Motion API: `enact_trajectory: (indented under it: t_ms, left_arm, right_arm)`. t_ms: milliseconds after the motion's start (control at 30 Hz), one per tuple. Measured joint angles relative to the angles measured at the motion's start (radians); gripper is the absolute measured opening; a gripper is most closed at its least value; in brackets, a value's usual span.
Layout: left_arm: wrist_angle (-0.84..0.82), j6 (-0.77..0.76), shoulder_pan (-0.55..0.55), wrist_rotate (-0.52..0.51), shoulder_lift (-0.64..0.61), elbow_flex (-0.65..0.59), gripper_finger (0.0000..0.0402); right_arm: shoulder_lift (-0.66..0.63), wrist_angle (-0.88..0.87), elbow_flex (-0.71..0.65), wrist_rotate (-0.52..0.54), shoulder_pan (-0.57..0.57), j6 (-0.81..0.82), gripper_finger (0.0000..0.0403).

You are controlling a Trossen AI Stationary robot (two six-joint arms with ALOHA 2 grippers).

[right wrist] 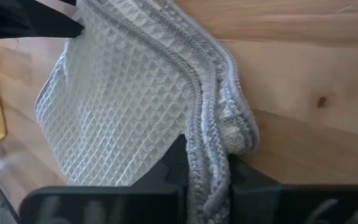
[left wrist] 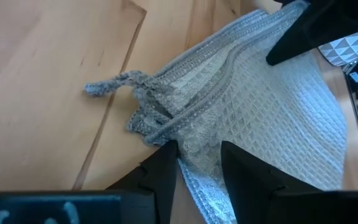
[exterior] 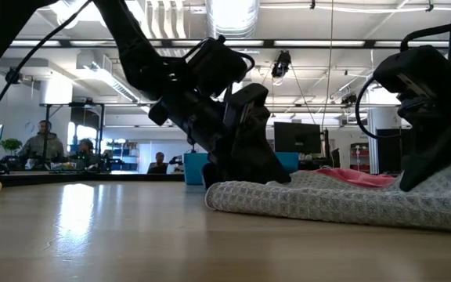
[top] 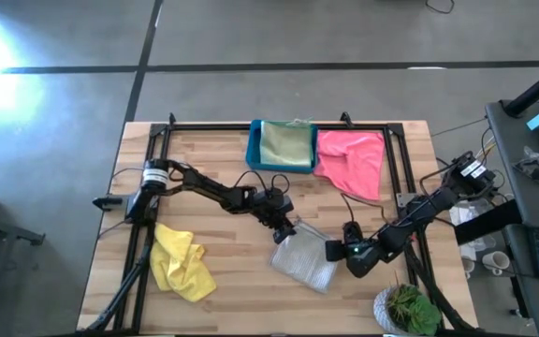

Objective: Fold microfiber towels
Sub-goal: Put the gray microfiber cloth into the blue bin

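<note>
The wooden table point(top: 223, 159) carries everything. Its far edge serves as storage: the blue plastic bin point(top: 254, 148) sits at the middle of that edge with the pale sage green towel point(top: 285, 143) inside, and the pink towel point(top: 352, 161) lies spread just beside the bin toward the right edge, kept clear of the work area. The yellow towel point(top: 182, 263) is crumpled near the front left corner, apparently waiting its turn.

The light grey towel point(top: 305, 261) lies near the middle of the front edge, already doubled over, since both wrist views show stacked hems. It sits between the two arms so each can reach one end, which suits a two-handed fold.

The left gripper point(left wrist: 199, 163) is down at the towel's far left corner, its fingers point(left wrist: 248, 173) narrowly apart and closing around the layered hem, likely to keep the layers aligned. A loose corner tag pokes out onto the bare wood just beside this gripper.

The right gripper point(right wrist: 207, 186) is at the towel's right side, clamped tight on the thick rolled edge, which bunches between its jaws. Gripping opposite ends lets the arms lift and carry the cloth evenly; my guess is the next fold is about to start. An uneven hold on that bulky hem could skew the layers.

A small potted plant point(top: 406, 310) stands at the front right corner, out of the way.
</note>
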Motion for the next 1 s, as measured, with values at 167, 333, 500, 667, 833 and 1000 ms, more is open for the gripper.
enact_trajectory:
  t_ms: [167,333,500,667,833,1000]
  left_arm:
    - [0.013,0.009,-0.006,-0.003,0.001,0.000,0.0057]
    - [0.014,0.003,-0.008,-0.002,0.001,0.000,0.0006]
    - [0.019,-0.037,-0.008,-0.001,0.001,0.000,0.0036]
    - [0.018,-0.077,-0.007,0.006,0.000,0.006,0.0100]
    - [0.019,-0.179,-0.007,0.057,-0.001,0.024,0.0169]
    - [0.008,-0.206,-0.007,0.014,-0.001,0.030,0.0210]
  right_arm:
    - [0.000,0.003,0.000,0.002,-0.009,-0.020,0.0014]
    - [-0.001,0.003,0.000,0.003,-0.023,-0.046,0.0013]
    - [-0.001,0.006,0.001,-0.035,-0.030,-0.083,0.0013]
    - [-0.001,0.005,0.001,-0.053,-0.033,-0.113,0.0013]
    - [-0.002,0.005,0.001,-0.065,-0.033,-0.156,0.0013]
    - [-0.002,0.006,0.001,-0.071,-0.033,-0.177,0.0013]
